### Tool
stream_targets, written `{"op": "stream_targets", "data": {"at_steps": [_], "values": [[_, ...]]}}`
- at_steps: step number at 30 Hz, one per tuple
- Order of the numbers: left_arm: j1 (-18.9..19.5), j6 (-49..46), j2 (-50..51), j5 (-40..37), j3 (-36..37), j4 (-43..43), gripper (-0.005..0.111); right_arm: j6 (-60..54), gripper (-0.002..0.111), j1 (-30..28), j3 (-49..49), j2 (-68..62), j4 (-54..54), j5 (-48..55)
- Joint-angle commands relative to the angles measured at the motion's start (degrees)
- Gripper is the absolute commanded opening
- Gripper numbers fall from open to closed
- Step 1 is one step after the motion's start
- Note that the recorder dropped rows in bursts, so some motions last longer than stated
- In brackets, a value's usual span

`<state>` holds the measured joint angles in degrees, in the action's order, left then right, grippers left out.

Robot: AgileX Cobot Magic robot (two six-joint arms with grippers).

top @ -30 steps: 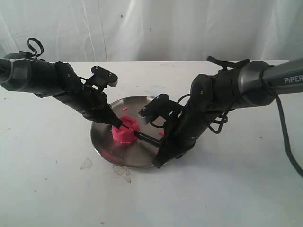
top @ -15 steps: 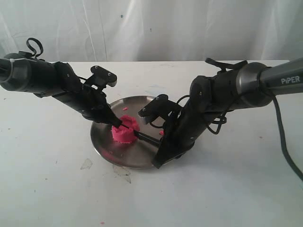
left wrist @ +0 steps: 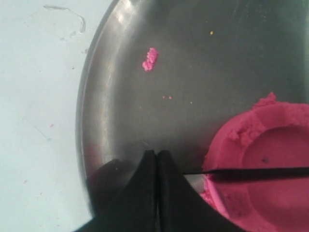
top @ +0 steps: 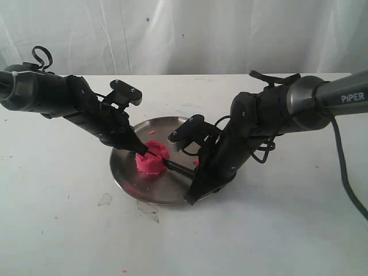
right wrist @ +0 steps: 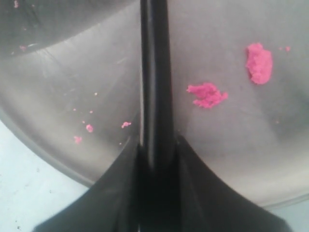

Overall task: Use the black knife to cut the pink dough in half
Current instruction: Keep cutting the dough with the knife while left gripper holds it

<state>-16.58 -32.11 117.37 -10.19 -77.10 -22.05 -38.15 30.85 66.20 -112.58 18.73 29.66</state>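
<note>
The pink dough (top: 152,159) is a round mound with a pressed-in top, sitting left of centre on the steel plate (top: 129,172). My right gripper (top: 194,172) is shut on the black knife's handle (right wrist: 153,72). The knife (top: 172,166) reaches left, and its thin blade (left wrist: 251,171) lies across the dough (left wrist: 282,208). My left gripper (top: 142,150) is shut with nothing between its fingers. Its tips (left wrist: 157,153) rest low over the plate (left wrist: 120,96) right beside the dough's edge, near the knife's point.
Pink crumbs (right wrist: 207,94) and a small lump (right wrist: 259,63) lie on the plate (right wrist: 231,145); another crumb (left wrist: 150,59) lies near its rim. Clear scraps of film (top: 148,209) lie on the white table (top: 287,230) in front of the plate. A white curtain hangs behind.
</note>
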Motion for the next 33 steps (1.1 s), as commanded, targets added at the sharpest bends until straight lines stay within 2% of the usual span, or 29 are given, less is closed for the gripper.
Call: {"op": "stream_targets", "data": {"at_steps": [1, 7, 10, 11, 16, 18, 20, 21, 27, 33], "values": [[-0.15, -0.14, 0.98, -4.19, 0.46, -0.16, 0.0, -0.19, 0.005, 0.08, 0.03, -0.92, -0.32, 0.9], [-0.15, -0.14, 0.98, -4.37, 0.46, -0.16, 0.0, -0.19, 0.005, 0.08, 0.03, -0.92, -0.32, 0.82], [-0.15, -0.14, 0.98, -4.37, 0.46, -0.16, 0.0, -0.19, 0.012, 0.08, 0.03, -0.92, -0.32, 0.82], [-0.15, -0.14, 0.98, -4.18, 0.46, -0.16, 0.0, -0.19, 0.018, 0.08, 0.03, -0.92, -0.32, 0.58], [-0.15, -0.14, 0.98, -4.01, 0.46, -0.16, 0.0, -0.19, 0.019, 0.08, 0.03, -0.92, -0.32, 0.21], [-0.15, -0.14, 0.98, -4.01, 0.46, -0.16, 0.0, -0.65, 0.018, 0.08, 0.03, -0.92, -0.32, 0.21], [-0.15, -0.14, 0.98, -4.01, 0.46, -0.16, 0.0, -0.65, 0.002, 0.08, 0.03, -0.92, -0.32, 0.21], [-0.15, -0.45, 0.83, -3.73, 0.46, -0.16, 0.0, -0.65, 0.0, 0.08, 0.03, -0.92, -0.32, 0.21], [-0.15, -1.11, -6.13, -3.46, 0.46, -0.04, 0.0, -0.65, 0.0, 0.08, 0.03, -0.92, -0.32, 0.21], [-0.15, -1.11, -7.04, -3.46, 0.46, -0.04, 0.0, -0.65, 0.0, 0.08, 0.03, -1.72, -0.32, 0.21]]}}
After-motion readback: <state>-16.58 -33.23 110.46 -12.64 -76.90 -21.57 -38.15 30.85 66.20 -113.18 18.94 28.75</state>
